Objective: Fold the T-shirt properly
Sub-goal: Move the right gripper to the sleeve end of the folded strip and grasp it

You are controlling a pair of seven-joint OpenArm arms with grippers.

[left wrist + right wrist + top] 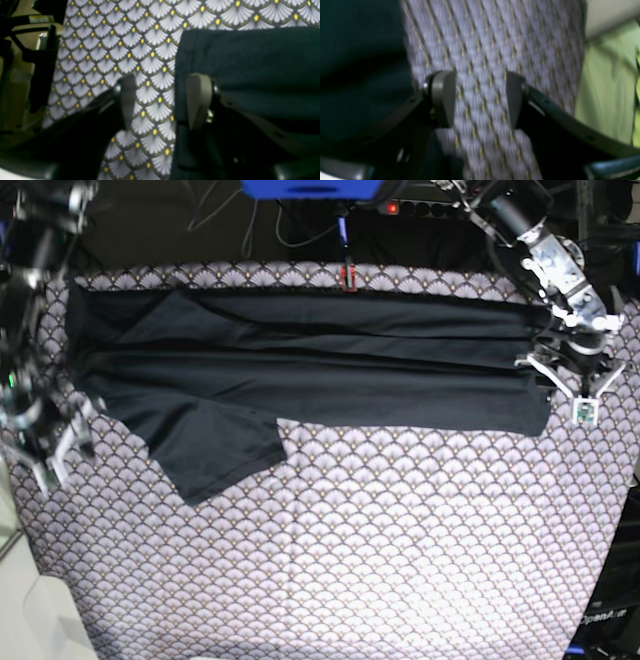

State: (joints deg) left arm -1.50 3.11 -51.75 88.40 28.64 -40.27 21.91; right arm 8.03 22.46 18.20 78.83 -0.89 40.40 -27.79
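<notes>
Jaws both spread, empty — left gripper [160,100] straddles T-shirt [250,62] edge.

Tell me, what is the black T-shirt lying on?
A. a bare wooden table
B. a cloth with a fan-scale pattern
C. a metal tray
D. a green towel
B: the T-shirt is spread across the patterned cloth, whose pale scallops with yellow dots show all round it.

1. The T-shirt [330,370] lies across the far half of the patterned cloth [380,530] that covers the counter.
2. One sleeve [215,445] juts toward the near side.
3. The left gripper [572,385] sits at the shirt's end on the base view's right; the right gripper [55,442] sits beside the opposite end.
</notes>
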